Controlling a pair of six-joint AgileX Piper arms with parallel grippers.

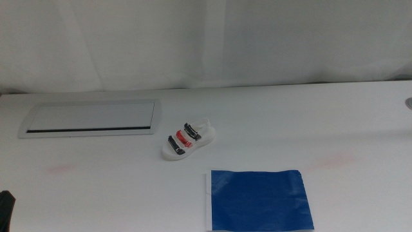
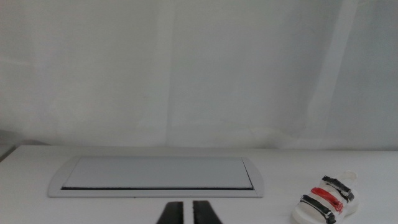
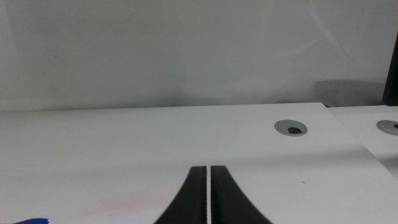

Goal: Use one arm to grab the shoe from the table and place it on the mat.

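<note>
Middle view: shoe (image 1: 187,139) sits on the bench (image 1: 309,122) at frame centre, toe pointing lower left, untouched. Mat (image 1: 258,199) lies flat at lower centre-right, near the shoe but apart from it, nothing on it. Grey inset panel (image 1: 90,118) at left of centre. No arm over the work area; only a dark sliver of the left arm at the lower-left corner (image 1: 6,206). Left wrist view: left pincer (image 2: 188,213) rises at bottom centre, jaw tips close with a narrow gap, holding nothing. Panel (image 2: 155,175) straight ahead of it, shoe (image 2: 325,200) at lower right of the frame, well apart from the jaws. Right wrist view: right pincer (image 3: 208,196) at bottom centre, jaws nearly together with only a thin slit, empty. It faces bare bench with two round grey grommets (image 3: 290,128) at right and a corner of the mat (image 3: 25,221) at the lower-left edge; shoe not in this frame. Progress, my read: nothing done yet. Reach, grasp, lift, carry and release onto the mat all remain.
</note>
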